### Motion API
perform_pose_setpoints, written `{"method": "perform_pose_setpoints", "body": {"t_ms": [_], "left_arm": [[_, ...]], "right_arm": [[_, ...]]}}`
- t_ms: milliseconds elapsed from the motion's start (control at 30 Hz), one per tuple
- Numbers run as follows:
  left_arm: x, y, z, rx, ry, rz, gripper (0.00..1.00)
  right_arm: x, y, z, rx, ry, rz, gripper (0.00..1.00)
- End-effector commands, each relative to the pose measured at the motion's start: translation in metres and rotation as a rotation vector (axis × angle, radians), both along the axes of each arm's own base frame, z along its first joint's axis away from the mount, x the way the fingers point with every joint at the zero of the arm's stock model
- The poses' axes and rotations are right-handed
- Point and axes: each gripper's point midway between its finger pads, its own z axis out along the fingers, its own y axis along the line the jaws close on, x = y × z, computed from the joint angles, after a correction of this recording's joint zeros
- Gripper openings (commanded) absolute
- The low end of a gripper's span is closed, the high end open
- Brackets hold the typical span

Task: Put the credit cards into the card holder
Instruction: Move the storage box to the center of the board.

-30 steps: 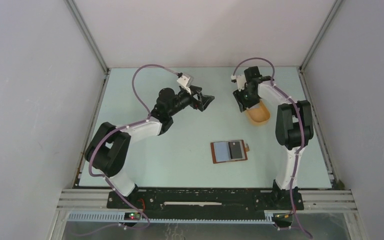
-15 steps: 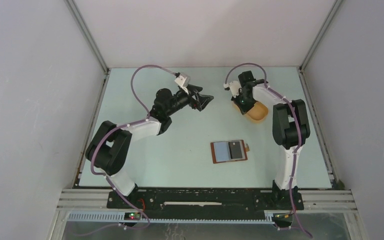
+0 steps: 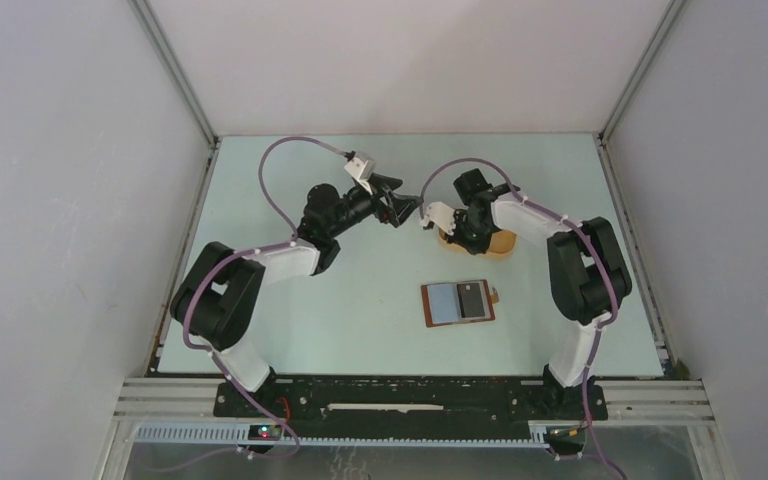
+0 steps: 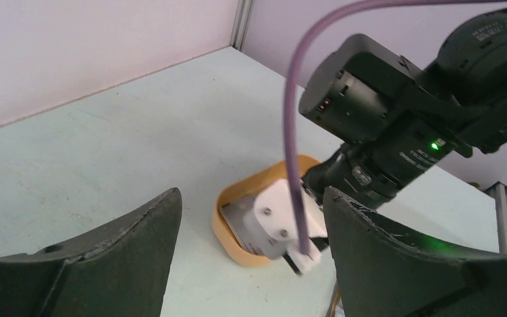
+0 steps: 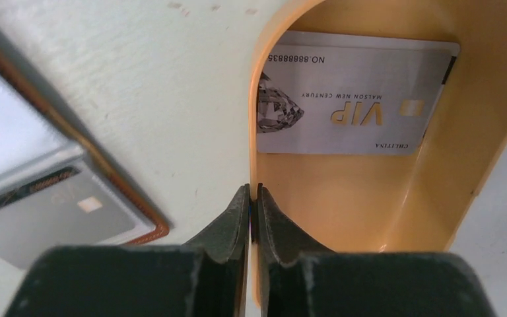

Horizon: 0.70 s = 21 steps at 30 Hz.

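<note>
A silver credit card (image 5: 350, 99) marked VIP lies in the orange-yellow oval tray (image 5: 396, 198). My right gripper (image 5: 252, 191) is shut on the tray's rim; in the top view it (image 3: 463, 234) stands at the middle of the tray's (image 3: 500, 241) near side. The reddish-brown card holder (image 3: 458, 302) lies open and flat on the table, with a pale card and a dark card on it; its corner and cards also show in the right wrist view (image 5: 46, 211). My left gripper (image 3: 415, 206) is open and empty, hovering just left of the tray (image 4: 228, 234).
The right arm's wrist camera mount (image 4: 284, 218) and purple cable (image 4: 292, 132) hang between my left gripper's jaws, over the tray. The enclosure walls stand at the back and both sides.
My right gripper has pulled the tray left and towards the near side, closer to the card holder. My left gripper has barely moved.
</note>
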Motion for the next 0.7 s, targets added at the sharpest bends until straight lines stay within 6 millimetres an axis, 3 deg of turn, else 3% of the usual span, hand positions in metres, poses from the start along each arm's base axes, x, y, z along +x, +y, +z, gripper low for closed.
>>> {"method": "perform_pose_setpoints", "body": {"t_ms": [0, 200, 367, 533, 667], "left_arm": [[-0.005, 0.003, 0.016, -0.046, -0.050, -0.019, 0.82], [-0.004, 0.003, 0.014, -0.060, -0.035, -0.024, 0.82], [-0.003, -0.002, 0.012, -0.080, -0.002, -0.046, 0.82], [0.009, -0.013, 0.000, -0.108, 0.099, -0.061, 0.80], [0.020, -0.019, -0.027, -0.123, 0.245, -0.041, 0.76]], "right_arm": [[-0.002, -0.003, 0.026, 0.007, -0.074, 0.123, 0.16], [-0.001, -0.006, 0.039, 0.021, -0.100, 0.091, 0.43], [-0.006, -0.007, 0.071, 0.085, -0.146, 0.026, 0.55], [-0.015, 0.011, 0.113, 0.457, -0.072, -0.192, 0.69], [-0.020, 0.015, 0.120, 0.782, 0.162, -0.442, 0.77]]}}
